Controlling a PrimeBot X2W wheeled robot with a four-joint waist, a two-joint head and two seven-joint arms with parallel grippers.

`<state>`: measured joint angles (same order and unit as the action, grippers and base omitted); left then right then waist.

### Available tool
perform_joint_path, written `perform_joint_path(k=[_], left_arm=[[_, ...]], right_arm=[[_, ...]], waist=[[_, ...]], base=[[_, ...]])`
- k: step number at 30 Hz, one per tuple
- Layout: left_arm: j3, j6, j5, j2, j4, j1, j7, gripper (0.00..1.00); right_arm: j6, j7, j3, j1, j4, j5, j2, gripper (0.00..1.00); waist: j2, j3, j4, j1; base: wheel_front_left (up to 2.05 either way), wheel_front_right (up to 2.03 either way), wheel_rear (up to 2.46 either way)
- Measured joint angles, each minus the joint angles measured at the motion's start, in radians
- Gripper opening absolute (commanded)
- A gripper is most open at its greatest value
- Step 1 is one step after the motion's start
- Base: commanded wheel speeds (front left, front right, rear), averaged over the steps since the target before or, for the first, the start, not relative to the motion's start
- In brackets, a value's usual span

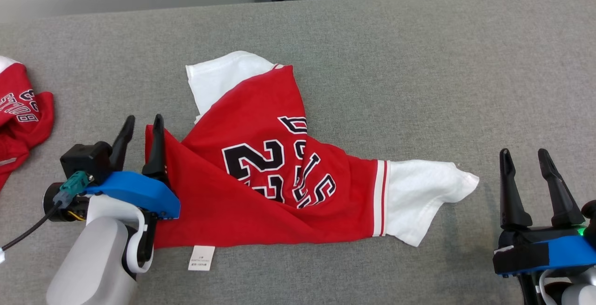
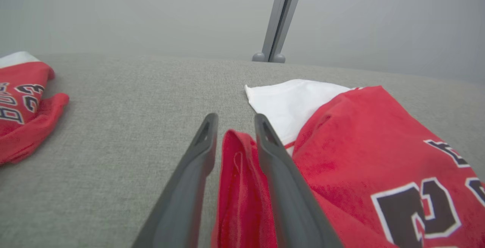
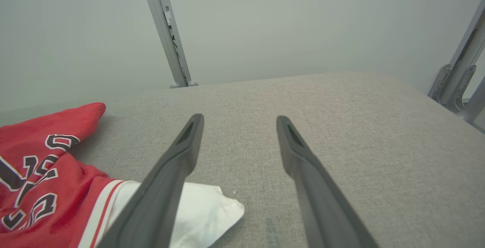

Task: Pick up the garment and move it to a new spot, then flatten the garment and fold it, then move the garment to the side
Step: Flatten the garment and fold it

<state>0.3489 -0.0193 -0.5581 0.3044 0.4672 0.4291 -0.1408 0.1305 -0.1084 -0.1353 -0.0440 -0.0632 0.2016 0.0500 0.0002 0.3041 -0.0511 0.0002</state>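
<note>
The garment point(image 1: 260, 179) is a red jersey with black-and-white numbers and white sleeves, lying crumpled and partly folded over itself on the grey padded table point(image 1: 396, 63). My left gripper point(image 1: 144, 118) is at the garment's left corner. Its jaws are parted, and a raised fold of red cloth point(image 2: 237, 172) stands loosely between the fingers, leaning on the right one. My right gripper point(image 1: 524, 152) is open and holds nothing, just right of the white sleeve tip point(image 1: 461, 181). That sleeve point(image 3: 204, 210) lies beside my right gripper's point(image 3: 239, 117) left finger.
A second red jersey point(image 1: 18, 105) lies bunched at the table's left edge, also in the left wrist view point(image 2: 22, 104). A white label point(image 1: 201, 257) sticks out below the garment's hem. A grey metal post point(image 3: 166, 32) rises behind the table, with a metal frame point(image 3: 458, 81) at the far right.
</note>
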Motion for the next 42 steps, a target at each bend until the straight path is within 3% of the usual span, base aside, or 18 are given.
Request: perform_joint_path(k=[6,14,20,27,37,42], left_arm=[[-0.019,-0.017,0.053,-0.007,-0.042,-0.011,-0.111,1.0],[-0.084,-0.049,0.135,0.014,-0.266,-0.17,-0.121,1.0],[-0.105,-0.06,0.161,0.041,-0.36,-0.309,-0.121,1.0],[-0.105,-0.066,0.153,0.06,-0.373,-0.403,-0.116,1.0],[-0.086,-0.068,0.153,0.069,-0.387,-0.418,-0.096,1.0],[-0.049,-0.035,0.146,0.072,-0.364,-0.405,-0.053,1.0]], right_arm=[[0.0,0.002,0.012,-0.006,-0.024,-0.03,0.0,1.0],[0.0,0.029,0.032,0.021,-0.044,-0.042,0.0,1.0],[0.0,0.045,0.053,0.052,-0.044,-0.042,0.0,1.0],[0.0,0.055,0.064,0.075,-0.04,-0.042,0.0,1.0],[0.0,0.065,0.065,0.087,-0.047,-0.042,0.0,1.0],[0.0,0.071,0.065,0.087,-0.043,-0.042,0.0,1.0]], waist=[[-0.0001,-0.034,0.024,-0.0002],[-0.0002,-0.101,0.061,-0.0003],[-0.0001,-0.144,0.077,-0.0003],[-0.0002,-0.18,0.078,-0.0003],[-0.0002,-0.188,0.074,-0.0002],[-0.0002,-0.169,0.071,-0.0003]], base=[[0.0,0.0,0.0],[0.0,0.0,0.0],[0.0,0.0,0.0],[0.0,0.0,0.0],[0.0,0.0,0.0],[0.0,0.0,0.0]])
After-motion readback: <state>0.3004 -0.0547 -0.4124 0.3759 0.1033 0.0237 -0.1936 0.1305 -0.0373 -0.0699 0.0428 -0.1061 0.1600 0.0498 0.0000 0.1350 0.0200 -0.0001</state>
